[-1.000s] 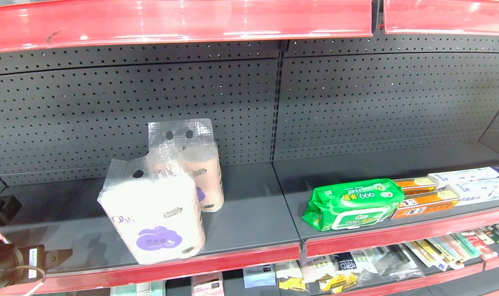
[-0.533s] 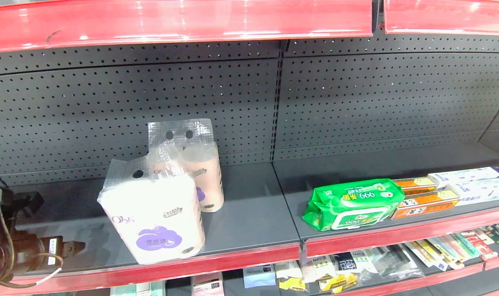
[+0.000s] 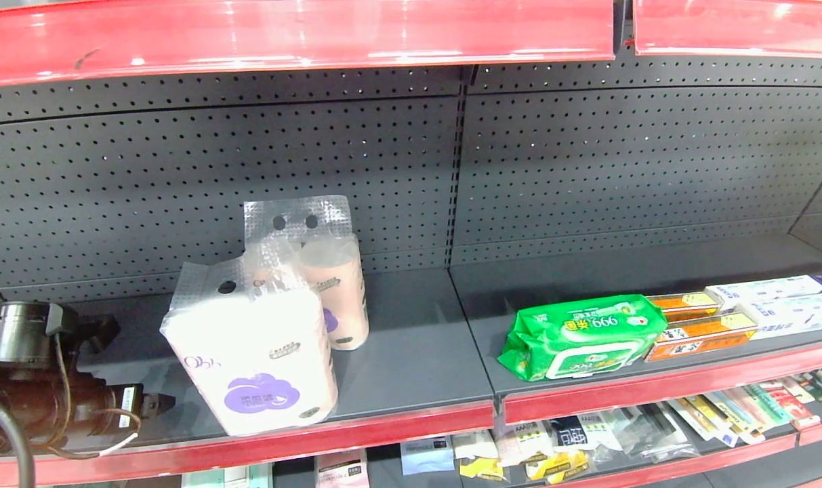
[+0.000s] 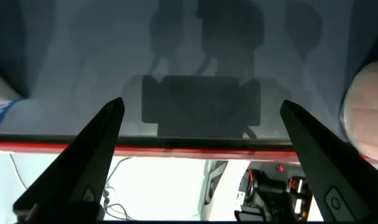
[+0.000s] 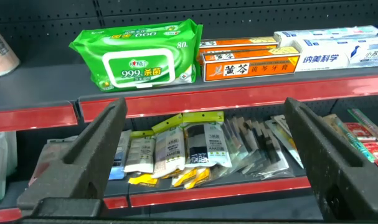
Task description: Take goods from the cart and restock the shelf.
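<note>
And the left hand gaping, nothing in it, just left of the tissue pack, which stands at the shelf front, right hand wide open, empty, wipes well right of the tissue pack

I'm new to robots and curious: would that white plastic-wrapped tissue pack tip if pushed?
Possibly: the white plastic-wrapped tissue pack stands tall near the shelf's red front edge. It looks soft, likely light. Its glossy film may slip.
</note>
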### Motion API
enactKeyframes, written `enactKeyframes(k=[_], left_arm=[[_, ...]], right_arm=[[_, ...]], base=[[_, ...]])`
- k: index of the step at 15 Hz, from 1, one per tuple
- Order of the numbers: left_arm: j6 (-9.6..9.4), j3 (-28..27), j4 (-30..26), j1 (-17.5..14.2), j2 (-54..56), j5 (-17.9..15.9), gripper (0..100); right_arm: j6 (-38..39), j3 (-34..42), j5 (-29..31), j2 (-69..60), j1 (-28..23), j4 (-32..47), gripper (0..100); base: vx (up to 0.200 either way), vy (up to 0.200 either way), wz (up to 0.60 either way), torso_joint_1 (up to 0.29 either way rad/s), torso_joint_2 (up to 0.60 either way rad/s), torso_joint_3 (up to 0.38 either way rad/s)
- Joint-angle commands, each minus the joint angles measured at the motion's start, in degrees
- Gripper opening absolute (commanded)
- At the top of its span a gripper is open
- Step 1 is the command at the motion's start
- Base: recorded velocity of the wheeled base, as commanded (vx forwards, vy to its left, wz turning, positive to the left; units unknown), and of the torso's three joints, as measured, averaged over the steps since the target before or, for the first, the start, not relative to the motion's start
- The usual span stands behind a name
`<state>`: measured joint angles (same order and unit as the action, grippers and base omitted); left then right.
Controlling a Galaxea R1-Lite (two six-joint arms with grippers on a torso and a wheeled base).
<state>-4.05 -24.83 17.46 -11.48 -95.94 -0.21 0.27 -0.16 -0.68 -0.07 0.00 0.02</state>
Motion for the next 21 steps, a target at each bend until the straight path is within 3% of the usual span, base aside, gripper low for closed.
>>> enactKeyframes(k=[1, 9, 21], left_arm=[[0.18, -0.48, 0.03, 1.02, -1.88, -0.06, 100], [0.53, -3.12, 0.03, 5.16, -5.13, -0.5, 100], [0.27, -3.12, -0.05, 6.21, -5.13, -0.5, 100]], right_arm=[[0.0, -0.02, -0.02, 0.07, 0.0, -0.02, 100], [0.0, -0.02, -0.02, 0.07, 0.0, -0.02, 100], [0.0, -0.02, -0.02, 0.07, 0.0, 0.06, 100]], base=[[0.0, 0.0, 0.0, 0.0, 0.0, 0.0], [0.0, 0.0, 0.0, 0.0, 0.0, 0.0], [0.0, 0.0, 0.0, 0.0, 0.0, 0.0]])
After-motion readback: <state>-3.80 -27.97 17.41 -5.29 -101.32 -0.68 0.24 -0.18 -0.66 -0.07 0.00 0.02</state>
